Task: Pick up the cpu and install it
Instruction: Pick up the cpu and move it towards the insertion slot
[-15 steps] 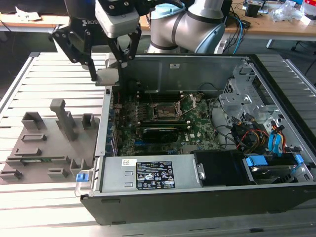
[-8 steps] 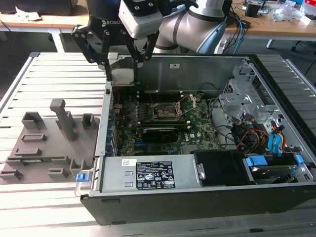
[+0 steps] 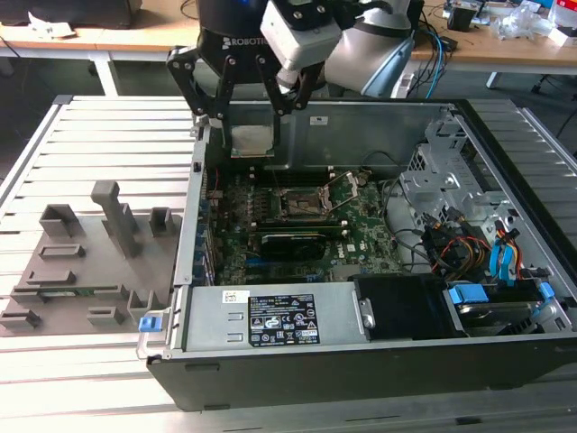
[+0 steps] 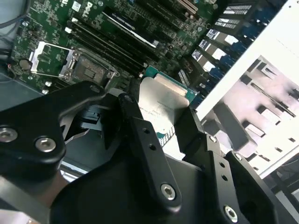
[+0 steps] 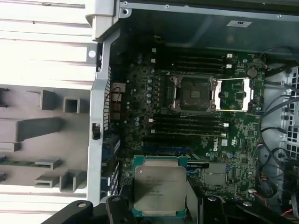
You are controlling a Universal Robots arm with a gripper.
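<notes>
Slatted metal bench [image 3: 90, 135] carrying an open computer case [image 3: 361, 379] laid flat. A grey fixture [image 3: 90, 262] with slots sits beside the case on the exterior view's left. Cluttered desks stand behind.

Jaws narrow, clamped on two opposite edges of the cpu [image 5: 160, 189]; its silver lid is plain in both wrist views. The chip hangs in the air just inside the case wall nearest the fixture, clear of the motherboard [image 5: 243, 154]. It is not over the socket [image 5: 193, 93], which lies apart, toward the middle of the board, bare, with its metal frame [image 5: 233, 94] flipped open to one side.

Risks, as judged:
- The hold is on thin edges only, so a slip or tilt could drop the chip onto the board.
- Coming down off-square or turned the wrong way could bend the socket contacts.
- The case wall and open frame are near the likely path; a knock on either would skew the chip.
</notes>
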